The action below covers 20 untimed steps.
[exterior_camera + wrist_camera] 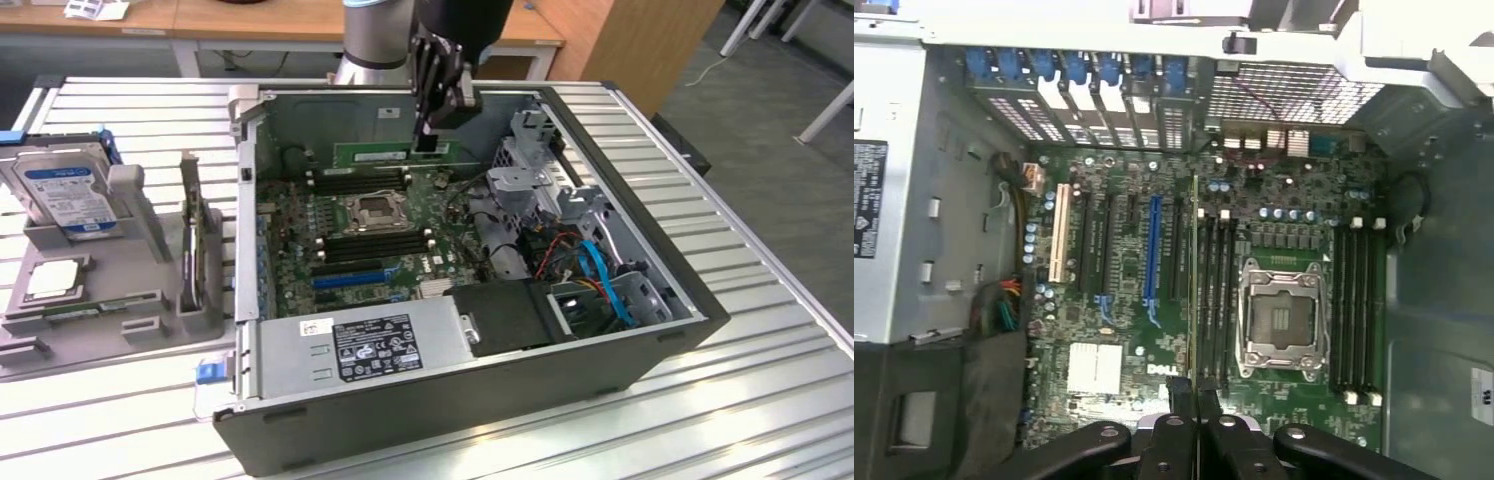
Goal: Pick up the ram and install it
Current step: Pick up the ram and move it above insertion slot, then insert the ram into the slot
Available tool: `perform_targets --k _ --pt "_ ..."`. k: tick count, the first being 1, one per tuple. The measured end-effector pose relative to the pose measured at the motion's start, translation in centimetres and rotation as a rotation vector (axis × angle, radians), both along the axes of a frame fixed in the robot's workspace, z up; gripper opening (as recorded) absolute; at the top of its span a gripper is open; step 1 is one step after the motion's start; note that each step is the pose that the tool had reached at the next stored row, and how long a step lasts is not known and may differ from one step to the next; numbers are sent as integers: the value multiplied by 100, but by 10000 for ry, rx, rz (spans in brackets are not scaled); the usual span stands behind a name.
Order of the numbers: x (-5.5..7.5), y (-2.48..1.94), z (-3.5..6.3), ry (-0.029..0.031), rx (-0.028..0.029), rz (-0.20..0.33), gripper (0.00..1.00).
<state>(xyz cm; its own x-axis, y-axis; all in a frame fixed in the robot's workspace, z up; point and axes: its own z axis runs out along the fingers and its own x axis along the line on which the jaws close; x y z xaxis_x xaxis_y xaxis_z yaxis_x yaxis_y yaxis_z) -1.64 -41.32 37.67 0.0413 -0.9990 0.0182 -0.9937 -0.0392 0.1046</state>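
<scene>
Exterior view is looking obliquely into the computer case (467, 410); wrist view, behind the gripper (1195, 392), is facing its motherboard (1164, 340) closer.

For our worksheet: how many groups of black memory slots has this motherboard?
2. One slot group lies beside the CPU socket; the other slot group lies on its opposite side. None looks hidden.

Ext. view: the arm (374, 50) is cut off by the top edge, & the gray parts tray (80, 345) by the left edge. The gripper (430, 148) covers a bit of the ram (374, 155) where it pinches it. Words on the power supply label (378, 350) are too small to read. Wrist view: the ram passes between the fingers (1176, 420), which the pic's edge cuts off.
</scene>
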Motion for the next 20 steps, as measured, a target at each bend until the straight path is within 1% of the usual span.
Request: perform_targets --k 1,2,11,15,20 --pt "0 15 0 0 1 -2 12" --pt "0 21 0 0 -1 -1 12" --pt "0 21 -2 -2 0 -1 12" --pt "0 21 -27 -10 1 -13 12" --pt "0 21 -77 -38 -1 -84 12"
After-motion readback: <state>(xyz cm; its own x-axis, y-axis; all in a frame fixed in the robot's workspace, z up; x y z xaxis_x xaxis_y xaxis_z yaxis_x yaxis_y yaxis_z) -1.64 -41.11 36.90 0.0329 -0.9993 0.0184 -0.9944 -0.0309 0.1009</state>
